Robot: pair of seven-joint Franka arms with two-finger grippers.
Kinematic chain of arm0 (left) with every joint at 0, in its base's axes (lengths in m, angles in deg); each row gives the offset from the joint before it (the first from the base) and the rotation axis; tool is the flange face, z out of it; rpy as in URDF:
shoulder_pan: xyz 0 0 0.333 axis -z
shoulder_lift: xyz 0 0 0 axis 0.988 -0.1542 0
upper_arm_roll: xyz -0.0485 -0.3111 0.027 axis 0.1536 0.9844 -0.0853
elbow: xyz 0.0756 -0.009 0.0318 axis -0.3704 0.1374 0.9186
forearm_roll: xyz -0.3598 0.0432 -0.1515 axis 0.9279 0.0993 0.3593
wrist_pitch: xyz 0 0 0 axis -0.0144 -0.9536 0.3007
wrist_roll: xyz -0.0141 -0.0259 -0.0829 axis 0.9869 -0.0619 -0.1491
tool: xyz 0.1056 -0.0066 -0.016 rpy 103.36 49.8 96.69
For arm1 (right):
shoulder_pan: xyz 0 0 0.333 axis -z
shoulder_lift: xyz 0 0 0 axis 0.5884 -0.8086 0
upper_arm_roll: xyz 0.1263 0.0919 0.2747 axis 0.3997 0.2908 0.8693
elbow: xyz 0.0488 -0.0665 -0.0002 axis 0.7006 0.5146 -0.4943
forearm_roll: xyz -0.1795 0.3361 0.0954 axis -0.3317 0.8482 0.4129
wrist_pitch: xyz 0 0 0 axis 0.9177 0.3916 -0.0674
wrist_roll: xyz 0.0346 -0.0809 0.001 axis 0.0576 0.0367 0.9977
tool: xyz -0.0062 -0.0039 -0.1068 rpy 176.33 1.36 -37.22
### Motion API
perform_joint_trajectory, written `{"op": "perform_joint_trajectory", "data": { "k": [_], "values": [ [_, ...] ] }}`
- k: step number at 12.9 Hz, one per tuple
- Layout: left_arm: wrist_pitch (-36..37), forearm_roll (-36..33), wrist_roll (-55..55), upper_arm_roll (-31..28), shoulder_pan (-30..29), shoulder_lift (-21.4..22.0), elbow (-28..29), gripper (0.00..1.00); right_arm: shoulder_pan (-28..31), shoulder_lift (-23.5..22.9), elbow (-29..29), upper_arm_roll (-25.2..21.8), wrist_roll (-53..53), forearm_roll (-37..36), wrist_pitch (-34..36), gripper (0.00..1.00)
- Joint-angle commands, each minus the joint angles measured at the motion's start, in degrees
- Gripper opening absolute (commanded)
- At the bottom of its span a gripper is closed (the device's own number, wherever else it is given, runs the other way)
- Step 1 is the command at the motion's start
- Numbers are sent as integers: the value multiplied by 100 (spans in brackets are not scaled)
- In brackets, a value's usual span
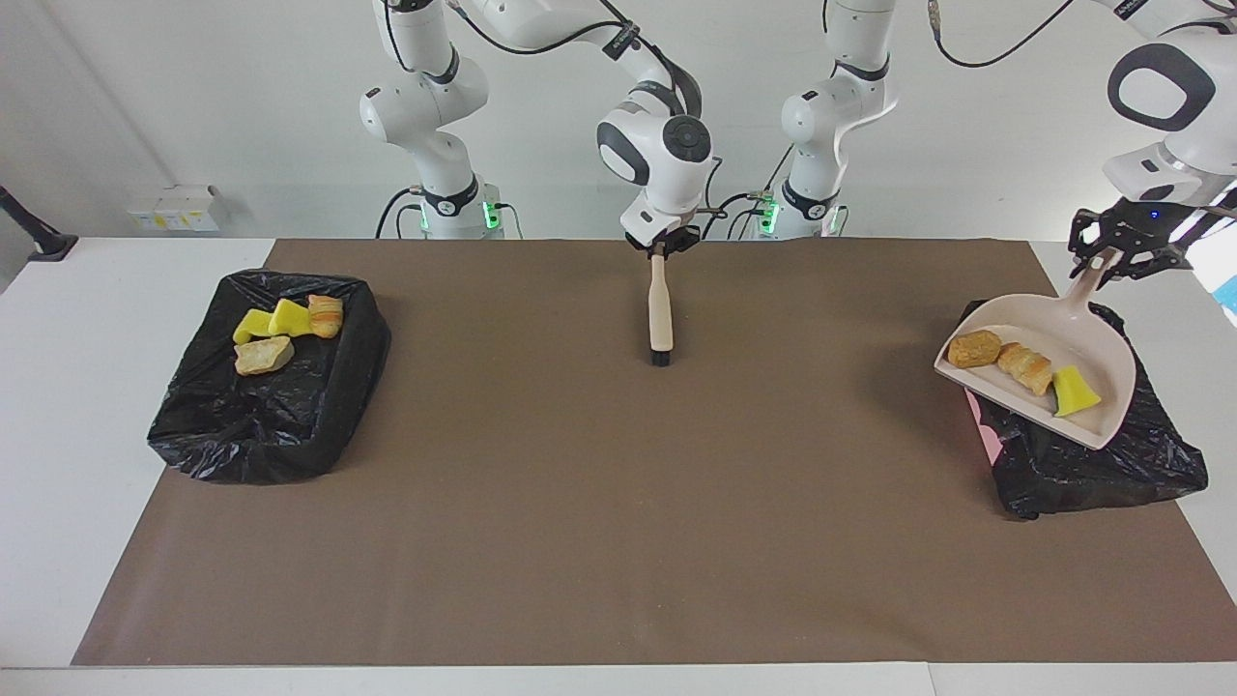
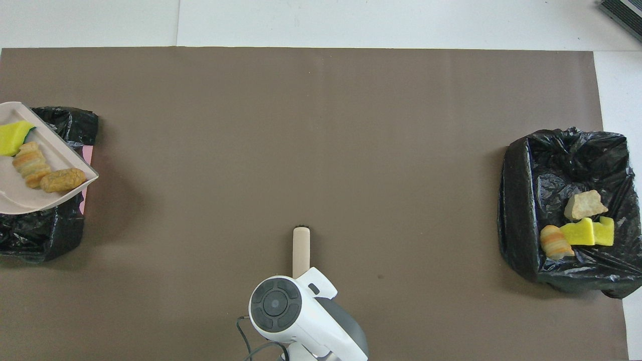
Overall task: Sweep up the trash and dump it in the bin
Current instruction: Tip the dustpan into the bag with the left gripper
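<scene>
My left gripper (image 1: 1111, 259) is shut on the handle of the pale pink dustpan (image 1: 1082, 338) and holds it tilted in the air over the black-lined bin (image 1: 1092, 474) at the left arm's end. Three scraps lie in the pan: a tan lump (image 1: 974, 348), a striped bread lump (image 1: 1024, 368) and a yellow wedge (image 1: 1073, 393). The overhead view shows the pan (image 2: 20, 195) and its scraps (image 2: 62, 180) over that bin (image 2: 40, 235). My right gripper (image 1: 660, 249) is shut on a cream brush (image 1: 661, 309), bristles down on the mat, mid-table.
A second black-lined bin (image 1: 271, 416) at the right arm's end holds several yellow and tan scraps (image 1: 280, 329), also in the overhead view (image 2: 582, 225). A brown mat (image 1: 618, 503) covers the table. A pink edge (image 1: 986, 435) shows under the first bin's liner.
</scene>
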Motion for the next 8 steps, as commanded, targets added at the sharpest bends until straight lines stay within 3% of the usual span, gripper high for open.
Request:
{"op": "perform_joint_trajectory", "data": {
  "k": [1, 3, 8],
  "values": [
    [-104, -429, 824, 51, -351, -824, -1092, 0, 218, 69, -227, 18, -86, -82, 500, 100],
    [-375, -895, 1168, 51, -405, -1159, -1535, 0, 377, 130, -473, 26, -42, -73, 844, 100],
    [-431, -3107, 1310, 69, -3, -1170, -1518, 0, 1000, 482, -887, 26, 668, 32, 1618, 100]
  ]
}}
